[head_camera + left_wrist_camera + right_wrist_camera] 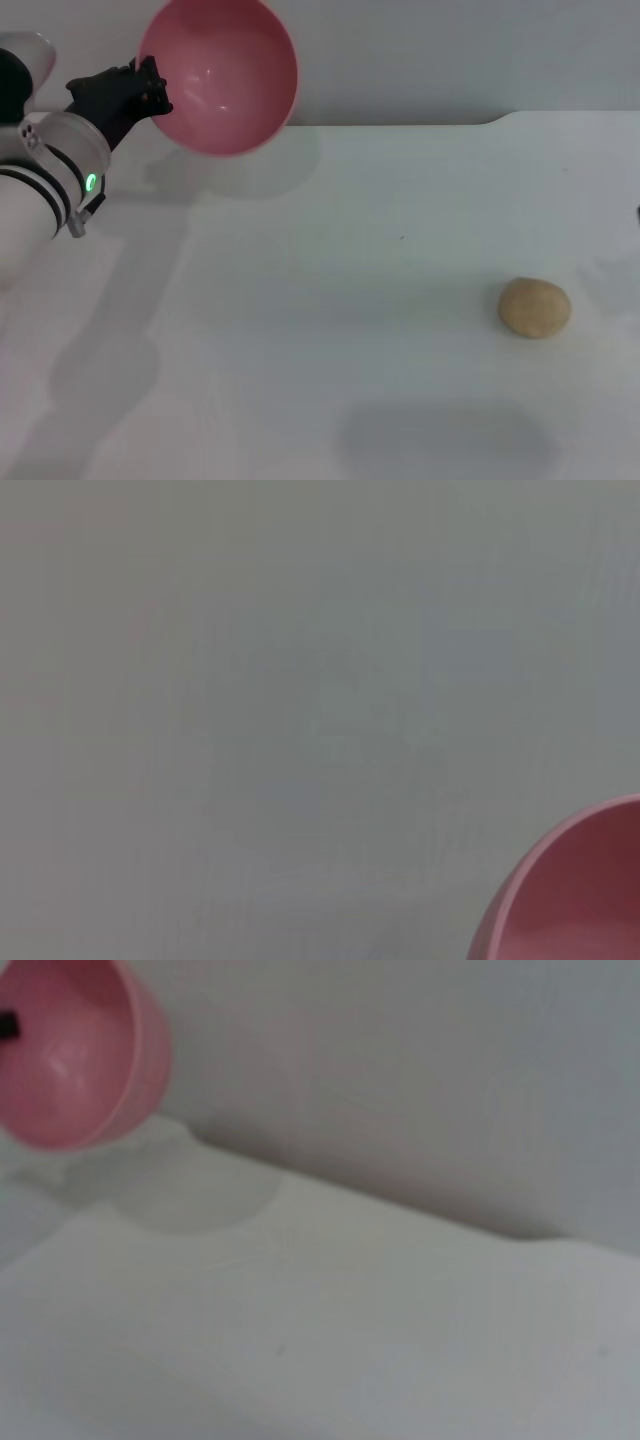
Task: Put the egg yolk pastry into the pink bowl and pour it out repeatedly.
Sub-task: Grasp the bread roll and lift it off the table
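Observation:
The pink bowl [220, 75] is held up above the far left of the white table, tipped on its side with its empty inside facing me. My left gripper [152, 92] is shut on the bowl's left rim. The bowl also shows in the left wrist view [575, 890] and in the right wrist view [75, 1055]. The egg yolk pastry [535, 307], a pale tan ball, lies on the table at the right, far from the bowl. My right gripper is out of view.
The white table [330, 300] ends at a grey wall behind the bowl; its far edge steps back at the right [500, 118]. The bowl's shadow falls on the table under it.

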You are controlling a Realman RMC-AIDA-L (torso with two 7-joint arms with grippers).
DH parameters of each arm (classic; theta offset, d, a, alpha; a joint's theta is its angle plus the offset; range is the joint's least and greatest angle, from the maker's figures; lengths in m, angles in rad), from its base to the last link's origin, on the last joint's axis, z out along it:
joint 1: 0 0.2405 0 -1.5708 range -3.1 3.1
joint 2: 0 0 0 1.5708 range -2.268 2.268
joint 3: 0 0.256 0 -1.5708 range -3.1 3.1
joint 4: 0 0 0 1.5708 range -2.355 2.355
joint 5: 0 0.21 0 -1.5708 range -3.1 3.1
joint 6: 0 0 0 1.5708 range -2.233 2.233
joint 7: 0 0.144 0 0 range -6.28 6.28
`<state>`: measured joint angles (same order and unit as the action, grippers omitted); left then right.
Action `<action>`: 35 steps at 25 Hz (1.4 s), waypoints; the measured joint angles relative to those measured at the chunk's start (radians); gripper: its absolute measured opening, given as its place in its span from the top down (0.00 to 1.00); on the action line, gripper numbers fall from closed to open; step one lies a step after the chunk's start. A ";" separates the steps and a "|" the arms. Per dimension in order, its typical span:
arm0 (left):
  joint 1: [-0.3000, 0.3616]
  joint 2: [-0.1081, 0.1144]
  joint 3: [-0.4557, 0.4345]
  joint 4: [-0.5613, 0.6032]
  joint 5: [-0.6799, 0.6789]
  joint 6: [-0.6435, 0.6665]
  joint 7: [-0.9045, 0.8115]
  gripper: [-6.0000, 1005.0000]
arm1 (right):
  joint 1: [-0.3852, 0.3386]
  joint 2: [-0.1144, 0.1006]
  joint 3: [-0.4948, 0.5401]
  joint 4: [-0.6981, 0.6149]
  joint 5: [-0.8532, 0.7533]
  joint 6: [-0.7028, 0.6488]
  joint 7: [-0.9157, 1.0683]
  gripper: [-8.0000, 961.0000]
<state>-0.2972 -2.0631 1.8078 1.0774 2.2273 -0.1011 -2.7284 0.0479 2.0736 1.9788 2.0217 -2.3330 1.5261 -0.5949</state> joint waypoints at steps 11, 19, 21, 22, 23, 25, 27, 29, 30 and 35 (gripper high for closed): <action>-0.013 -0.002 0.015 -0.018 0.000 -0.023 0.001 0.99 | -0.082 0.003 -0.242 -0.017 -0.159 -0.125 0.009 0.72; -0.014 -0.002 0.017 -0.015 0.000 -0.023 0.001 0.99 | -0.025 -0.001 -0.248 -0.170 -0.222 -0.215 0.020 0.58; -0.014 -0.002 0.019 -0.014 -0.002 -0.023 0.001 0.99 | -0.017 0.001 -0.257 -0.203 -0.242 -0.230 0.020 0.53; -0.014 -0.002 0.021 -0.015 -0.004 -0.023 0.001 0.99 | -0.014 0.001 -0.264 -0.216 -0.247 -0.242 0.018 0.51; -0.014 -0.002 0.023 -0.016 -0.006 -0.023 0.001 0.99 | -0.012 0.001 -0.275 -0.231 -0.248 -0.255 0.015 0.49; -0.015 -0.002 0.026 -0.018 -0.006 -0.023 0.001 0.99 | -0.005 0.000 -0.297 -0.258 -0.249 -0.279 0.012 0.38; -0.015 -0.003 0.027 -0.019 -0.006 -0.023 0.001 0.99 | 0.004 0.000 -0.317 -0.285 -0.252 -0.302 0.008 0.33; -0.016 -0.004 0.028 -0.019 -0.007 -0.023 0.001 0.99 | 0.014 -0.001 -0.325 -0.308 -0.252 -0.326 0.000 0.34; -0.016 -0.004 0.029 -0.018 -0.008 -0.023 0.001 0.99 | 0.026 -0.002 -0.331 -0.329 -0.251 -0.349 -0.005 0.34; -0.016 -0.004 0.034 -0.013 -0.008 -0.023 0.001 0.99 | 0.049 -0.002 -0.340 -0.375 -0.247 -0.378 -0.026 0.34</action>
<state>-0.3134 -2.0676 1.8418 1.0648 2.2196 -0.1244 -2.7273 0.0967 2.0718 1.6388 1.6462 -2.5797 1.1482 -0.6207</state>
